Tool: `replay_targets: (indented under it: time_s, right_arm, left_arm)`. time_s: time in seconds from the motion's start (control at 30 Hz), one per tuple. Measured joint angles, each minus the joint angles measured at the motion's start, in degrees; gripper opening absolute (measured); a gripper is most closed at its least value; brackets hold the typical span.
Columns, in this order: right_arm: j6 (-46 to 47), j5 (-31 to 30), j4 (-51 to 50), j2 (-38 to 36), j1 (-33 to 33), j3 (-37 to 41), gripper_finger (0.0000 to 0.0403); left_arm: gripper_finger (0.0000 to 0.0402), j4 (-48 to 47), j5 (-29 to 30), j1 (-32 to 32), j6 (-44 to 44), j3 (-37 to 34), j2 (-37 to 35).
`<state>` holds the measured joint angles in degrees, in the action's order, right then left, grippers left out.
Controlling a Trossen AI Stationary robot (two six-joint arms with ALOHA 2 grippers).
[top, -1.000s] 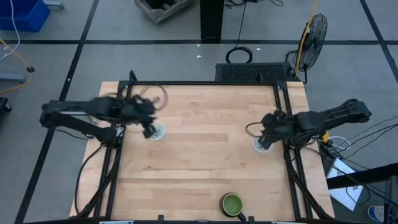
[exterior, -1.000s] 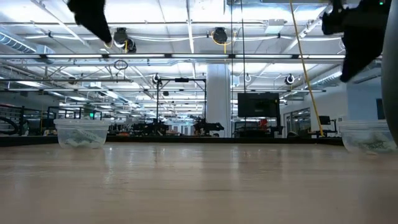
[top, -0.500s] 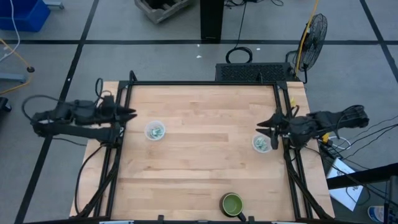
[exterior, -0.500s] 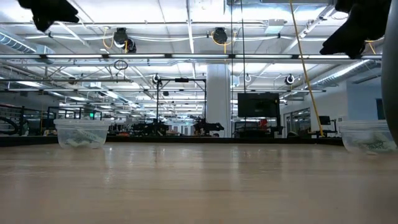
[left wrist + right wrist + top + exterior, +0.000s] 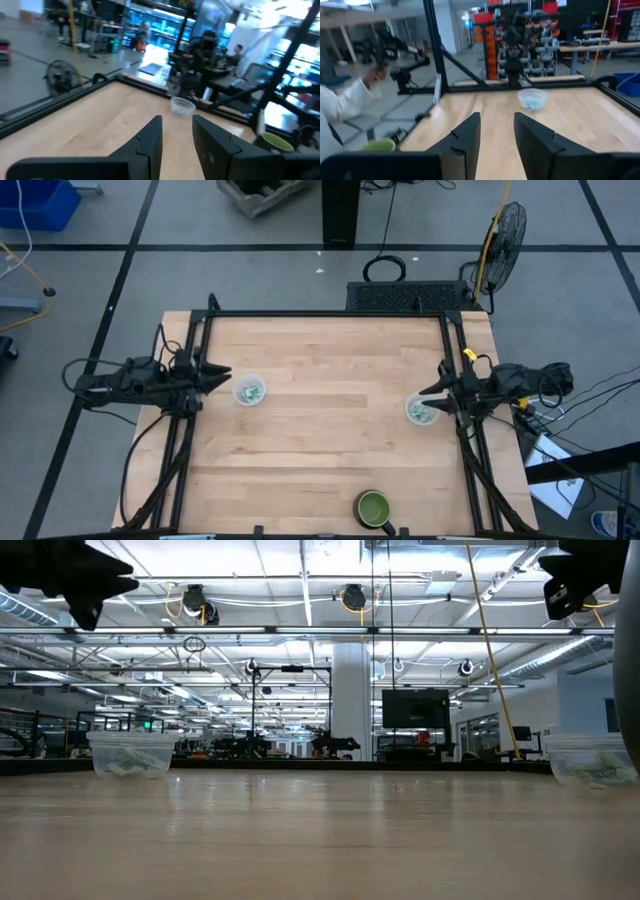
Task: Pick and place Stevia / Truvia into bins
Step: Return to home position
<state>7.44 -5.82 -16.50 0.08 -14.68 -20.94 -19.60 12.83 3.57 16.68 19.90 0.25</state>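
Observation:
Two translucent cups stand on the wooden table: the left cup (image 5: 249,391) (image 5: 130,753) and the right cup (image 5: 421,411) (image 5: 592,758). Each holds pale green and white sachets (image 5: 251,391) (image 5: 422,413); no sachet shows loose on the table. My left gripper (image 5: 222,377) (image 5: 177,124) is open and empty. It hangs level, above and just left of the left cup. My right gripper (image 5: 427,393) (image 5: 496,120) is open and empty. It hangs level, above the right cup's far right side. Each wrist view shows the opposite cup (image 5: 182,106) (image 5: 531,99) across the table.
A green mug (image 5: 373,506) stands at the table's near edge, right of centre. A black metal frame (image 5: 330,315) runs along the table's far, left and right edges. A person's white sleeve (image 5: 342,102) shows beyond the table in the right wrist view.
My left gripper has drawn back from over the left cup toward the table's left edge, then come a little way back toward the cup. My right gripper has risen over the right cup and tipped up to level.

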Motion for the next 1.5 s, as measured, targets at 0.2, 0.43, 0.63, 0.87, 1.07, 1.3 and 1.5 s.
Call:
replay_targets:
  time_s: [0.2,0.43,0.63,0.87,1.07,1.3,1.5]
  right_arm:
    - [-0.6,-0.1,-0.7,0.0,0.0,0.0,0.0110]
    - [-0.6,-0.2,3.7,0.0,0.1,2.2,0.0111]
    - [2.0,-0.1,12.2,0.1,0.1,9.7,0.0111]
    - [4.1,-0.4,21.1,0.1,0.1,17.5,0.0110]
    - [4.2,-1.8,22.1,0.1,0.1,18.7,0.0111]
    - [5.3,-1.6,20.0,0.1,0.1,18.8,0.0110]
    - [5.4,-1.4,19.5,0.1,0.1,18.9,0.0111]
  left_arm:
    - [0.0111,-0.6,-1.5,0.0,-2.2,2.7,0.0]
    - [0.0111,3.4,-2.1,0.0,-4.3,0.9,0.1]
    - [0.0111,15.8,-2.4,0.0,-3.4,-8.1,0.1]
    - [0.0111,24.4,-1.8,-0.8,-3.3,-15.0,0.1]
    - [0.0111,25.7,-1.7,-1.1,3.7,-19.3,0.2]
    - [0.0111,24.3,-2.3,-1.1,3.7,-19.3,0.4]
    - [0.0111,22.8,-2.4,-1.1,1.6,-19.3,0.5]
